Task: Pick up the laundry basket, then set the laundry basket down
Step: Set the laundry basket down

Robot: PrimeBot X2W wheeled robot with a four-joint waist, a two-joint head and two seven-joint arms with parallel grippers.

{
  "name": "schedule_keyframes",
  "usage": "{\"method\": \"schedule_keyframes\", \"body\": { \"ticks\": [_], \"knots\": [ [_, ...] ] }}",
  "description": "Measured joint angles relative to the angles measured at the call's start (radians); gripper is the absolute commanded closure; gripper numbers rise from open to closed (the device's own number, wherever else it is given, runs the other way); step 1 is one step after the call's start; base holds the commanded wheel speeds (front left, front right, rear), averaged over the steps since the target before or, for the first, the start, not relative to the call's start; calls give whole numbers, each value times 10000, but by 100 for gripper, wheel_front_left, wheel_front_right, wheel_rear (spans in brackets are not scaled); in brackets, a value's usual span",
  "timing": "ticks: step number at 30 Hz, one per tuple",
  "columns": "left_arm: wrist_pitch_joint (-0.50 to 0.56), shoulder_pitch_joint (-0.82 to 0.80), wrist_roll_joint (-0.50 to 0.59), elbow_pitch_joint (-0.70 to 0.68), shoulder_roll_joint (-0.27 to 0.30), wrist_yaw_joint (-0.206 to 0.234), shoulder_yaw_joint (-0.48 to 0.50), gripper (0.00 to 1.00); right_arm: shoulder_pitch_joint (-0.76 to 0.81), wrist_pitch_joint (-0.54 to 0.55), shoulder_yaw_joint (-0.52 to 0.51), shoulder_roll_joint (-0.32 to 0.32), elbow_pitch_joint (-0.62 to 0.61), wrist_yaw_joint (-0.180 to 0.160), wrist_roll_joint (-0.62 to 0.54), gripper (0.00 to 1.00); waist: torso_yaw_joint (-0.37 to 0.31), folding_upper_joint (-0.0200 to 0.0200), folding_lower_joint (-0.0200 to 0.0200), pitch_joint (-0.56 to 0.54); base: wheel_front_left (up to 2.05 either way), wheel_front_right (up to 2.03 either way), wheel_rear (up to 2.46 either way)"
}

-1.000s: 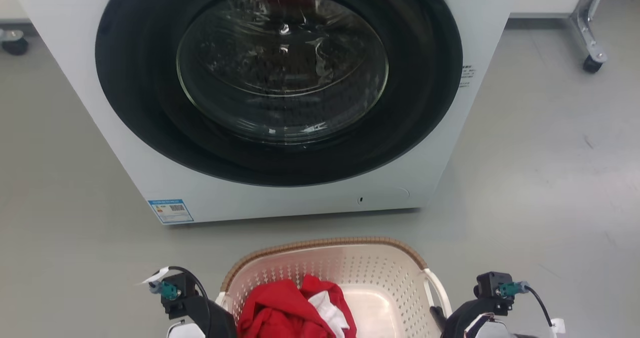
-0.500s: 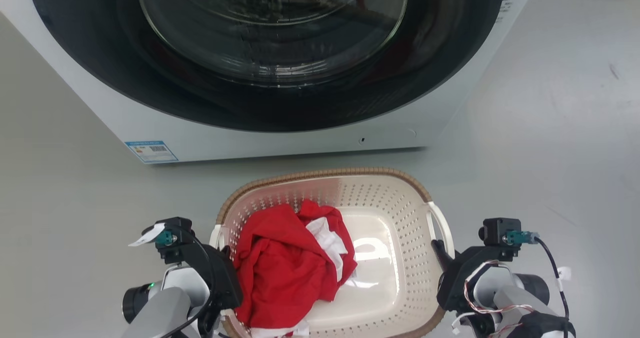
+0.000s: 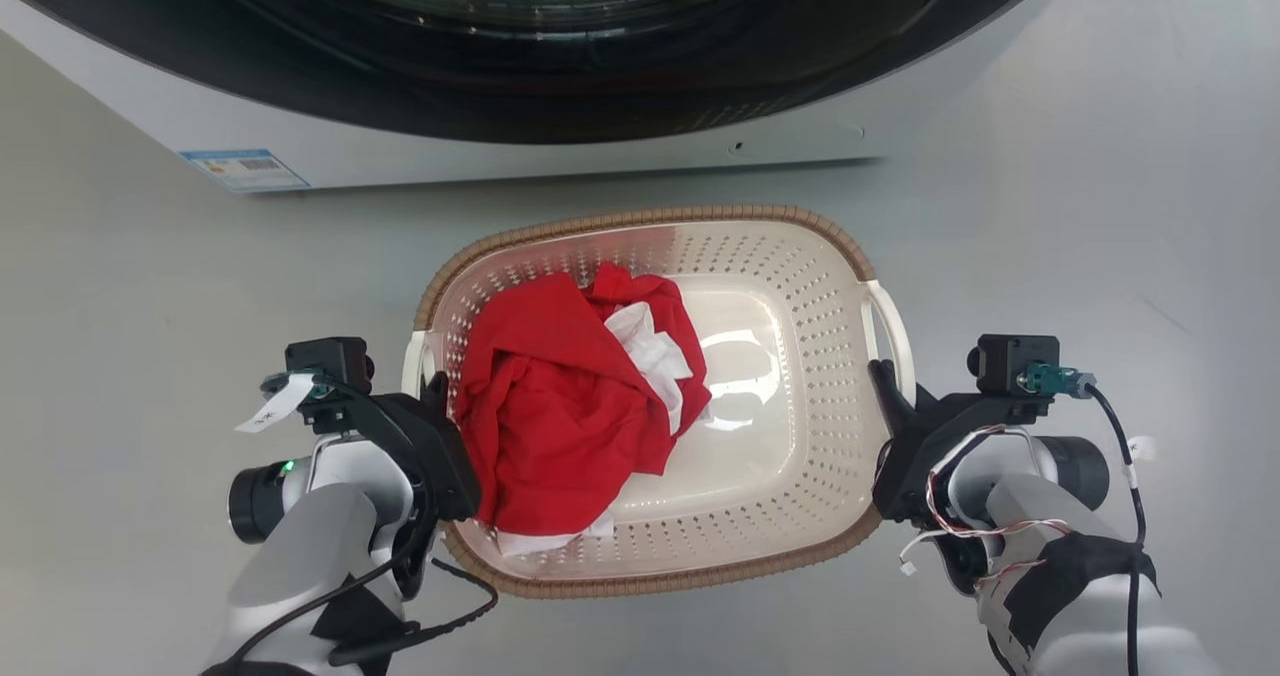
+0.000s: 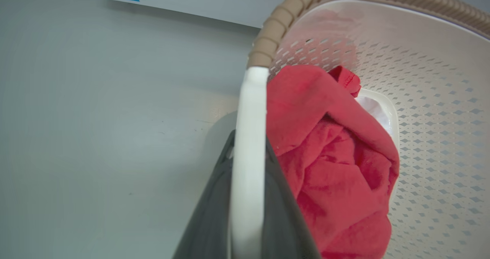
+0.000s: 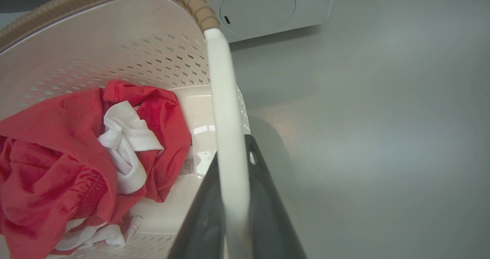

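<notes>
Left gripper (image 4: 249, 142): fingers were clamped on the basket's left white handle (image 4: 250, 105). Laundry basket (image 3: 650, 219): hung or sat between both grippers over the grey floor (image 3: 1100, 206), near the washer (image 3: 520, 151); which of the two could not be told. It held a red garment (image 3: 560, 396) and white cloth (image 3: 655, 351), bunched at its left. Right gripper (image 5: 233, 144): fingers were clamped on the right white handle (image 5: 222, 79).

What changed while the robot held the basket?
The camera tipped down, so the washer slid up the picture and more of the laundry basket shows. The left claw and right claw stay clamped on its white handles, and the red clothes lie inside as before.
</notes>
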Motion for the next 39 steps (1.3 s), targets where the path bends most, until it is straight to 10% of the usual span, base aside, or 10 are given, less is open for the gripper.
{"method": "schedule_keyframes", "body": {
  "ticks": [39],
  "knots": [
    [-1645,-1388,483,337,36,73,-194,100,-1276,-1062,-58,69,328,-320,-155,100,-122,-3,-2,3053,0,0,0]
  ]
}}
